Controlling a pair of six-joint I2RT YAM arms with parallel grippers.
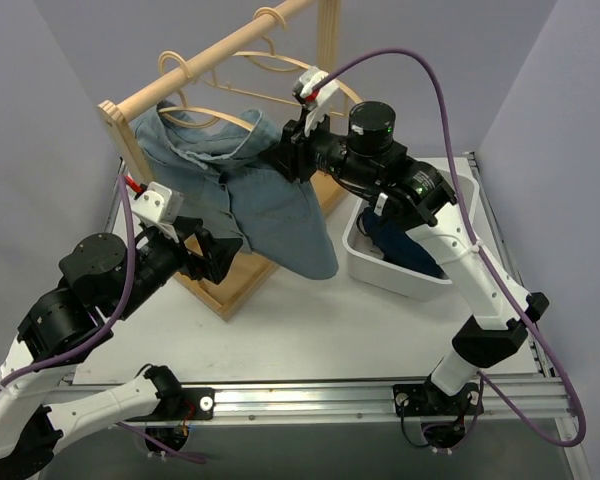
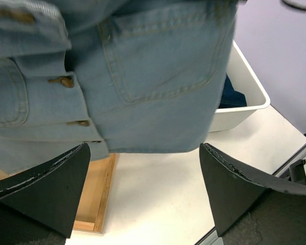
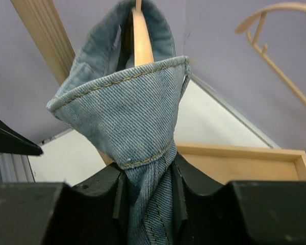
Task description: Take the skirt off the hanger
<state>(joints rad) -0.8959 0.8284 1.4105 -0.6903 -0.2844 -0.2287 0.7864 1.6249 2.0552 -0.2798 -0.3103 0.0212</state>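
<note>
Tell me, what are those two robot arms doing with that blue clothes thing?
They are taking a light blue denim skirt off a curved wooden hanger on a wooden clothes rack. The right hand is shut on the skirt's waistband, pinching the fabric near the hanger. The left hand is open, waiting just below the skirt's hem without touching it. The skirt is not off the hanger yet. A white plastic bin holding dark blue cloth sits beside the rack.

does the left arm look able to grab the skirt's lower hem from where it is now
Probably yes. The left gripper is open with the skirt hanging right ahead, nothing between them. The right gripper is pinching the waistband up at the hanger, well clear of that path.
</note>
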